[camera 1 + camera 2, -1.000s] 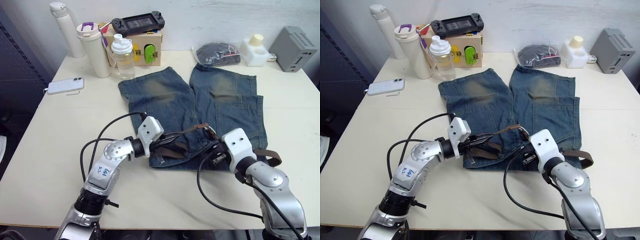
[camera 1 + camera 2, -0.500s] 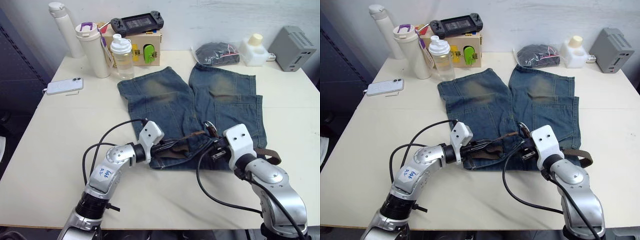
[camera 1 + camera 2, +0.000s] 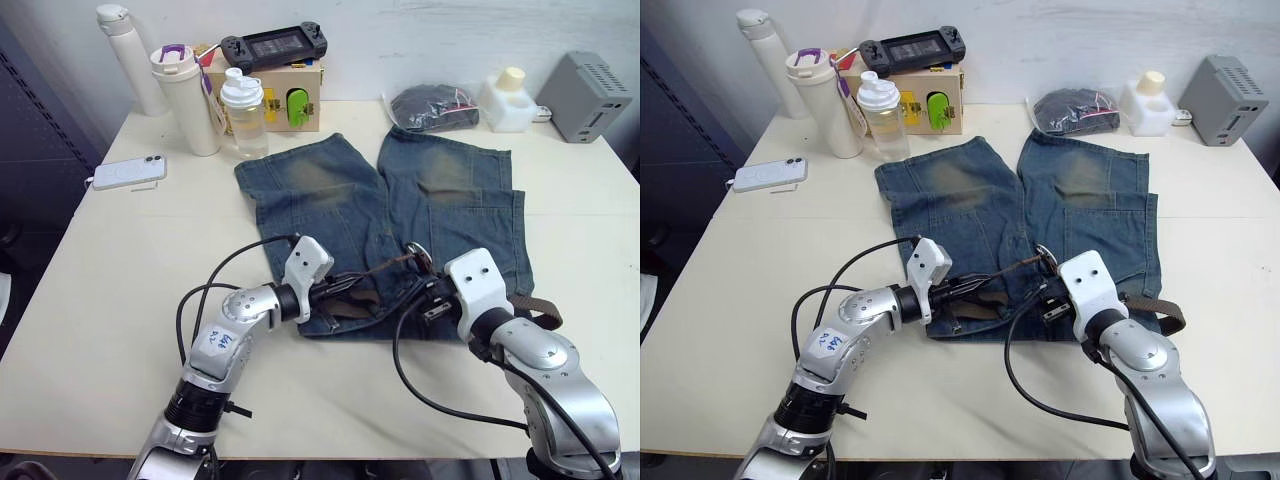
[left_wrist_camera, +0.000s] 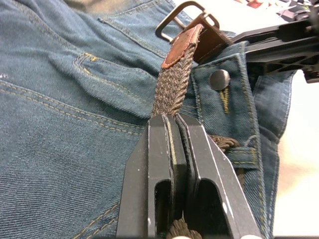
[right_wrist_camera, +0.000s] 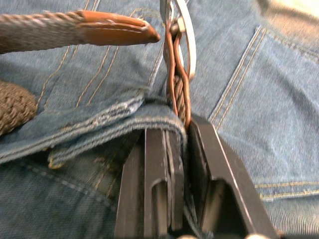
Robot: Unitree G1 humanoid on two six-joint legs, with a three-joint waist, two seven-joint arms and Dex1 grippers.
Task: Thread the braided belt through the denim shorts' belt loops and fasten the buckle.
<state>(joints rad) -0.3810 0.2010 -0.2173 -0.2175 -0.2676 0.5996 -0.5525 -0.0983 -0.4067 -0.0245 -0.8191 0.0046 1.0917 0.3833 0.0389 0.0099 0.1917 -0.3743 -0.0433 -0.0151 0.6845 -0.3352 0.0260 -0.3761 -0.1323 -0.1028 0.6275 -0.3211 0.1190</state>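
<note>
The denim shorts (image 3: 320, 190) lie flat on the table, waistband towards me. My left gripper (image 3: 348, 290) is shut on the braided belt (image 4: 172, 92) a little behind its tan leather tip (image 4: 180, 47). That tip reaches the silver buckle (image 4: 178, 18), which stands up over the waistband near the metal button (image 4: 220, 79). My right gripper (image 3: 428, 293) is shut on the belt just below the buckle (image 5: 180, 25), with waistband cloth pinched in too. A belt loop (image 4: 242, 155) has strap running under it. More belt (image 3: 537, 311) bulges out past the shorts' right side.
At the back stand a white flask (image 3: 125, 55), a cup (image 3: 187, 95), a clear bottle (image 3: 245, 112), a wooden box (image 3: 290, 95) with a game console, a bagged dark bundle (image 3: 435, 107), a white jug (image 3: 505, 100) and a grey box (image 3: 585, 97). A phone (image 3: 130, 171) lies left.
My left gripper has carried the belt's tip end a little to the right, closer to the buckle. The right gripper has hardly moved.
</note>
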